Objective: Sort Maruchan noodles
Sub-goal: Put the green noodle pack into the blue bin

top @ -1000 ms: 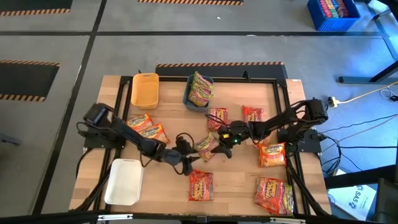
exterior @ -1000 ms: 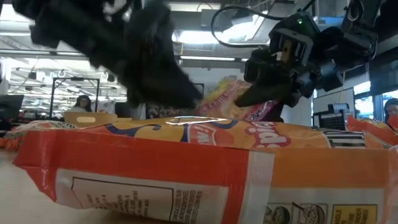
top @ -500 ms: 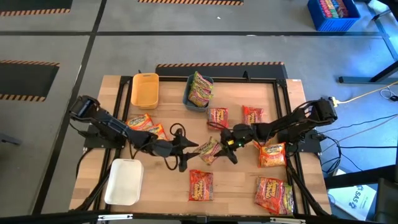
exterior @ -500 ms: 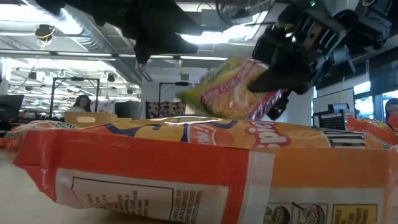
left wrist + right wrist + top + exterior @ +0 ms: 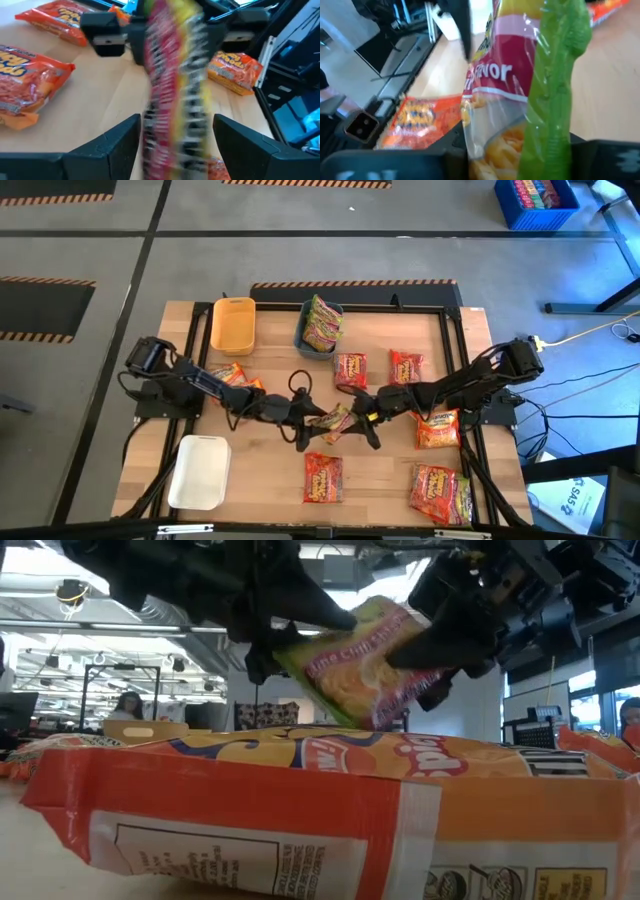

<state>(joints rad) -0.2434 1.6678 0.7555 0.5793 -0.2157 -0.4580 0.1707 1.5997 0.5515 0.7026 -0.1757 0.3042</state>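
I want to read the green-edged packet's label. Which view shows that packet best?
The low view: the green-edged packet shows its printed face, lifted. The right wrist view crops it close, the left wrist view sees it edge-on, and the high view shows it small.

Held packet (image 5: 333, 420) sat above table (image 5: 270, 480) centre, between left tool (image 5: 306, 423) on its left and right tool (image 5: 368, 420) on its right. Two trays (image 5: 232, 324) stood at far edge, right one (image 5: 306, 338) holding packets (image 5: 322, 323). Third tray (image 5: 199, 471) lay at near left corner. Two packets (image 5: 350, 369) lay behind held one, one (image 5: 322, 477) before it, two (image 5: 439, 490) at near right, two (image 5: 228, 377) at left under left arm.
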